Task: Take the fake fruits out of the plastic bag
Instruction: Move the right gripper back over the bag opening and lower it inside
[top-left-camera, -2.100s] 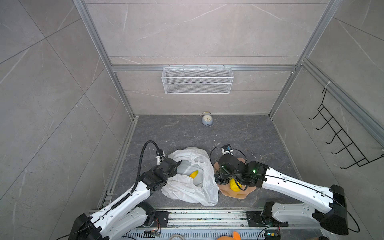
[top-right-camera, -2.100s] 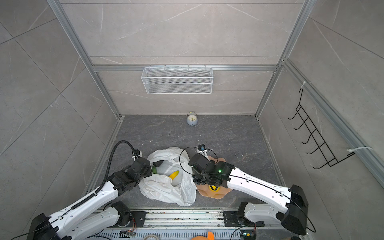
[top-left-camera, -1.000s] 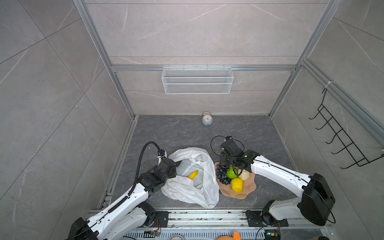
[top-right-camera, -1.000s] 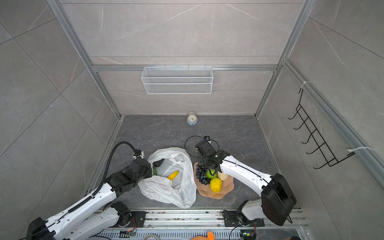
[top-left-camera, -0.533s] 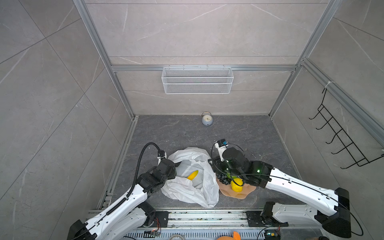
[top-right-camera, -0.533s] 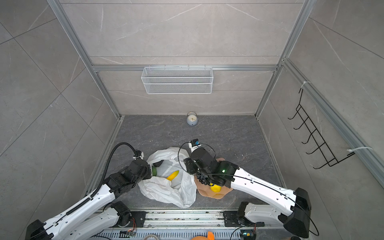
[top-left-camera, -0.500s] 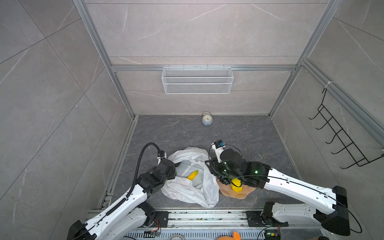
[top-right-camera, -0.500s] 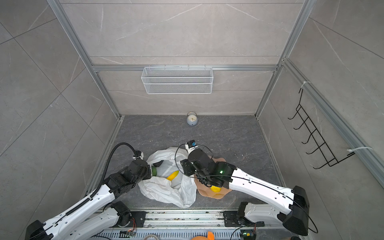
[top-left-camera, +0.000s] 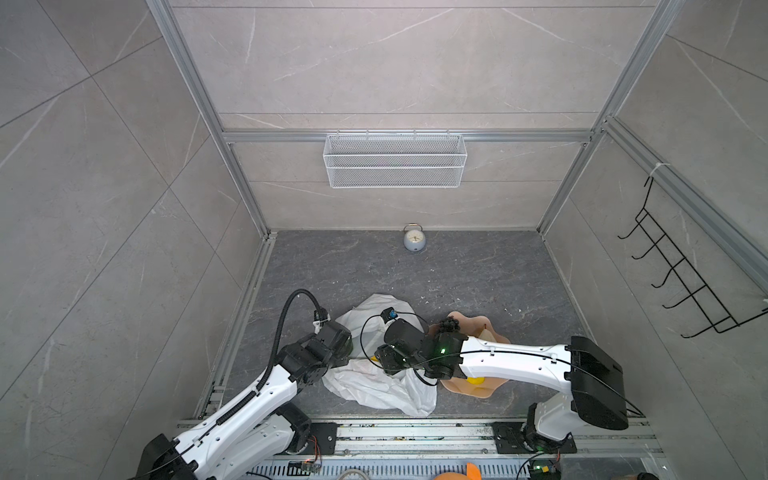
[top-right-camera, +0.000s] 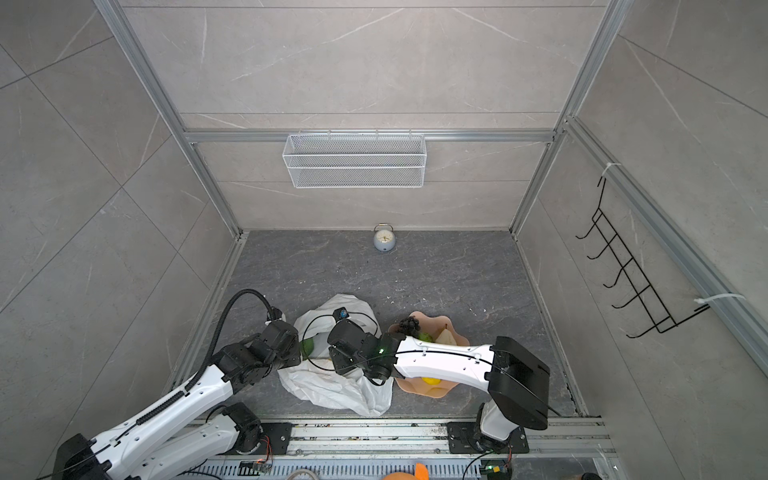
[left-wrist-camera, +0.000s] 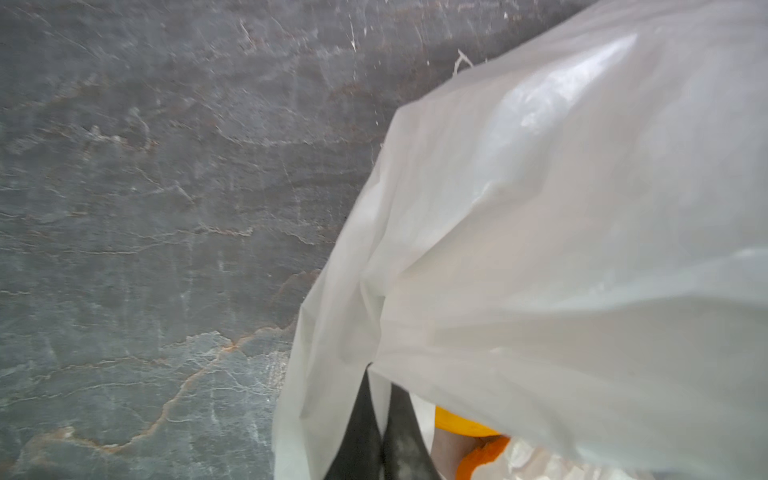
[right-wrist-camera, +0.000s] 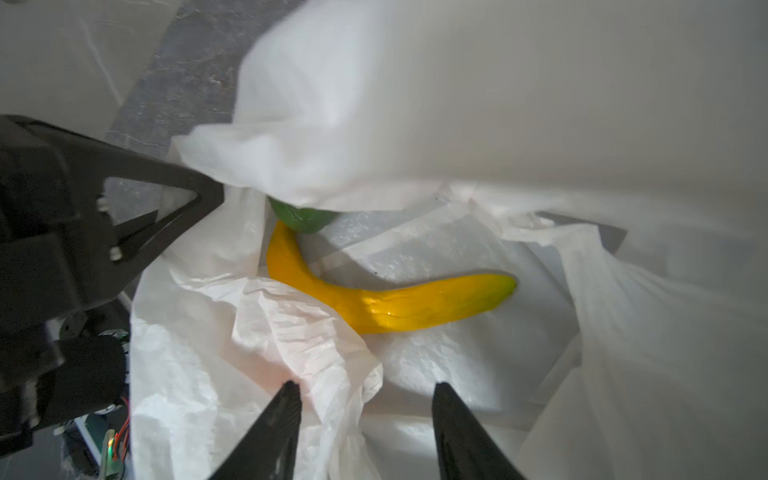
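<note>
White plastic bag (top-left-camera: 374, 390) film is pinched at its 9 o'clock edge by the clenched left gripper (left-wrist-camera: 379, 390). Inside the bag a banana (right-wrist-camera: 395, 307) and a green fruit (right-wrist-camera: 303, 218) are seen, with the right gripper (right-wrist-camera: 365, 388) spread empty over them. At 3 o'clock a pink bowl (top-right-camera: 411, 388) is loaded with a grape bunch (top-right-camera: 409, 323).

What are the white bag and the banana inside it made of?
Crinkled white carrier bag: thin plastic film, slightly glossy; fine creases, light shows through. Curved yellow banana: probably moulded plastic, smooth and glossy; sharp highlight, uniform colour, green-tinted tip.
</note>
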